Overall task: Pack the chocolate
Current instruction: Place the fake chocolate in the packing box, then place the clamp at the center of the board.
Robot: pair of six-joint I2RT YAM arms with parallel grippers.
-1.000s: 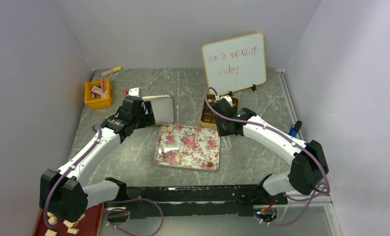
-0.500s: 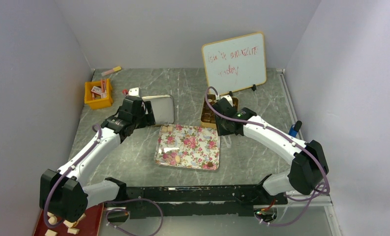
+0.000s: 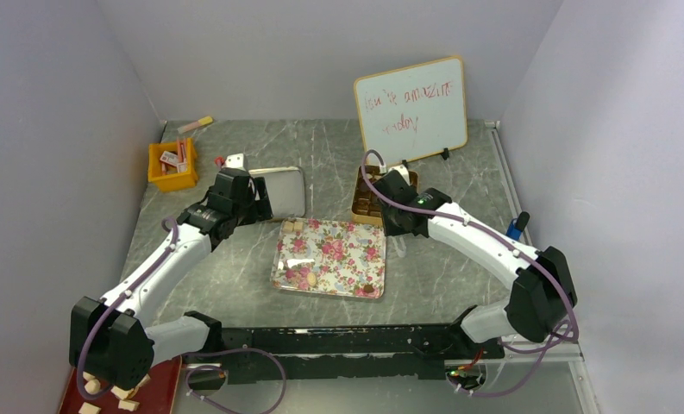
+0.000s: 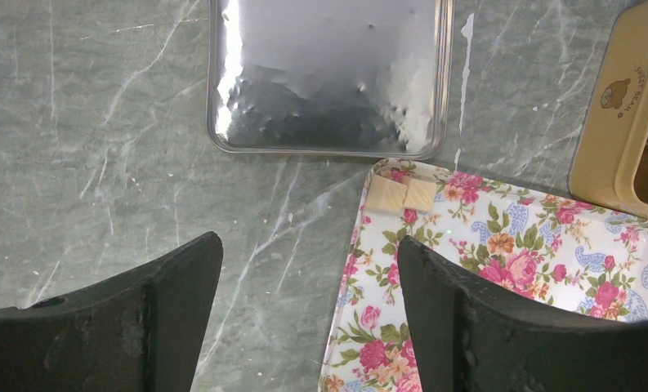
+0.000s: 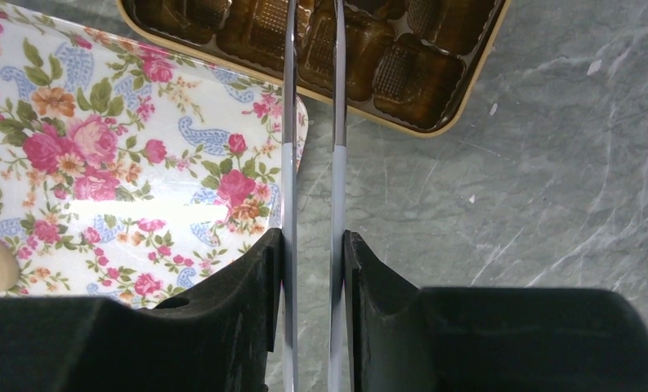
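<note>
My right claw [image 5: 312,237] pinches thin tweezers [image 5: 337,98] over the far box [image 5: 402,77]; my left claw [image 4: 308,245] hangs spread. If the blades twist in that grip, chocolate [image 4: 402,194] could drop beside the box.

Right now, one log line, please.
left gripper: open, above table | right gripper: shut on tweezers, blades over box | chocolate: pieces on floral tray

A whiteboard [image 3: 411,110] stands at the back; an orange bin [image 3: 171,181] holds red-and-white packets [image 3: 170,158].
</note>
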